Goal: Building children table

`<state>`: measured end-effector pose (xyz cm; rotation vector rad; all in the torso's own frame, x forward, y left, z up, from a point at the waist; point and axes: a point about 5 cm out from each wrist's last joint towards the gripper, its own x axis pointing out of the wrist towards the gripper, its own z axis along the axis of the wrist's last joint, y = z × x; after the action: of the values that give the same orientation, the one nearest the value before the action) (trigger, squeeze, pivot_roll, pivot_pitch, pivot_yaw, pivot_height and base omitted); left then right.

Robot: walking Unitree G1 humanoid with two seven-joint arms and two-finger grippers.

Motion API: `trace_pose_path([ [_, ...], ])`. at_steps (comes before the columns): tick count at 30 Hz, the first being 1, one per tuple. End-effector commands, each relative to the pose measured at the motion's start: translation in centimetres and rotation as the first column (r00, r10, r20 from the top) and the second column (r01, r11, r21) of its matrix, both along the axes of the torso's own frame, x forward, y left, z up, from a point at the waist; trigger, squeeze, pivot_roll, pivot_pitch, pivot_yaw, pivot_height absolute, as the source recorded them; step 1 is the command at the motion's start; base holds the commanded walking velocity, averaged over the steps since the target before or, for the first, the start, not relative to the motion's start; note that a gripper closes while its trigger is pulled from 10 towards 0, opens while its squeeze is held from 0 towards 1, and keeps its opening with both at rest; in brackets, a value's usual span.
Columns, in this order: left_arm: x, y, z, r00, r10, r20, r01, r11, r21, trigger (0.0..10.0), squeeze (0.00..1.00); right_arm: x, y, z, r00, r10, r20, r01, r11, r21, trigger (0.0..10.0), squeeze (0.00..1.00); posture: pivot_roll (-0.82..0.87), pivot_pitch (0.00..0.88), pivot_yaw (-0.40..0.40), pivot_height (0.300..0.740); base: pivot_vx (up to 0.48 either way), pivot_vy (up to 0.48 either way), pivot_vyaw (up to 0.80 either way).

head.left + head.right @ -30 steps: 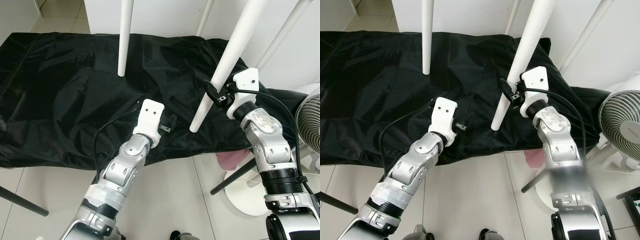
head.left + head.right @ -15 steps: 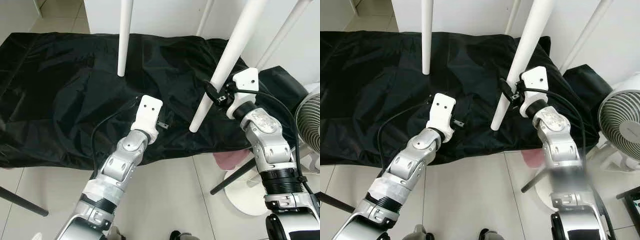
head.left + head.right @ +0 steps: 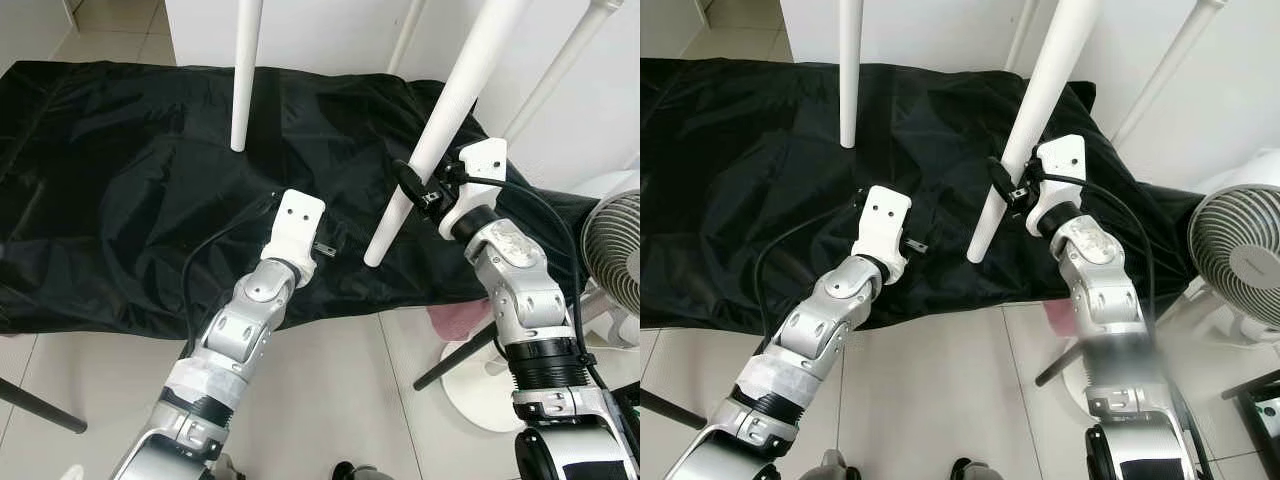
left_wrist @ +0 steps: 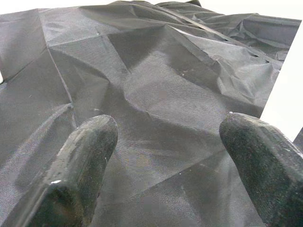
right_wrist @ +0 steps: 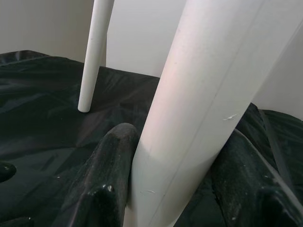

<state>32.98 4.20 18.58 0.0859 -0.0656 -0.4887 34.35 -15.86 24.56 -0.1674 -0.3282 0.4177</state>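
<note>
One white table leg (image 3: 437,135), right of centre, sits clamped in your right gripper (image 3: 422,193)'s fingers while the left gripper (image 4: 163,165) hovers wide open over the black sheet (image 3: 120,180); next, steady that leg.

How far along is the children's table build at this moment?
Partway, apparently. One white table leg already stands over the black sheet. The right hand is clamped on a second, tilted white leg; the left hand hangs open over the sheet. Whether any leg is fastened cannot be seen.

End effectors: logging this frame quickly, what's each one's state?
Left end effector: open, empty, over the black sheet.
Right end effector: shut on the white table leg.
</note>
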Motion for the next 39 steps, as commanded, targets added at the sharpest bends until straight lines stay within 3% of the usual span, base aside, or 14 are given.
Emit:
trace_pose_path([
  [1, -0.31, -0.66, -0.09, 0.998, -0.067, -0.006, 0.067, 0.998, 0.011, 10.0, 0.0, -0.36, 0.88, 1.93, 0.995, 0.049, 0.087, -0.046, 0.998, -0.035, 10.0, 0.0, 0.04, 0.078, -0.092, 0.74, 0.0, 0.0, 0.0],
  [38, -0.64, -1.23, -0.37, 0.998, -0.067, -0.015, 0.067, 0.998, -0.004, 10.0, 0.0, 0.1, 1.52, 1.97, 0.996, 0.085, 0.041, -0.087, 0.994, 0.063, 10.0, 0.0, 0.06, 0.061, -0.117, 0.74, 0.0, 0.0, 0.0],
  [39, -0.65, -1.25, -0.34, 0.998, -0.067, -0.014, 0.067, 0.998, -0.006, 10.0, 0.0, 0.21, 1.56, 2.03, 0.995, 0.092, 0.032, -0.095, 0.99, 0.1, 10.0, 1.0, 0.06, 0.061, -0.117, 0.74, 0.0, 0.0, 0.0],
])
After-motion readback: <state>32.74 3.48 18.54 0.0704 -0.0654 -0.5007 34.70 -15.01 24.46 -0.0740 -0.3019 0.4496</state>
